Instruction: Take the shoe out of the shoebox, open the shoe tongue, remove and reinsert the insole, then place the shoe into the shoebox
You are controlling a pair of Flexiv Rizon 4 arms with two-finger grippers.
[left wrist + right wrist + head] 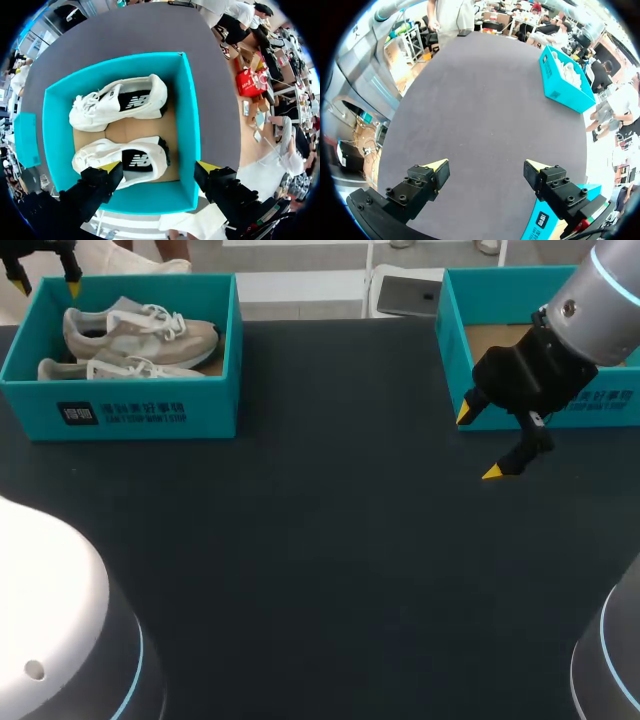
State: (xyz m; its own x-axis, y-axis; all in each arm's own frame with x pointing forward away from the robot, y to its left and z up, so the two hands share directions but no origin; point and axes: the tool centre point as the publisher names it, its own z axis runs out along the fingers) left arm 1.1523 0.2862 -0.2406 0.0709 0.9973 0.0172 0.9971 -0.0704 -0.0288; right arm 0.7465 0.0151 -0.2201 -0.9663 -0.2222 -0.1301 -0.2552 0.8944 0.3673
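Head view: open teal cardboard shoebox (120, 415) at the far left of the black table (320, 570), with two pale beige-and-white laced sneakers (140, 335) side by side inside. The left gripper (45, 285) hangs over the shoebox's far left corner, yellow tips apart. The right gripper (480, 443) hovers over bare table just in front of a second teal cardboard box (450, 340), fingers spread and holding nothing, well apart from the sneakers. Left wrist view: left gripper (159, 167) is open above the shoebox (187, 125). One fingertip (111, 167) is over the middle of the nearer sneaker (122, 162), the other over the box wall. It does not touch the sneaker. Right wrist view: right gripper (487, 167) is open over bare table (480, 100). The shoebox (565, 85) with the sneakers is far ahead across the table. The second box's (542, 220) wall lies just beside one finger.
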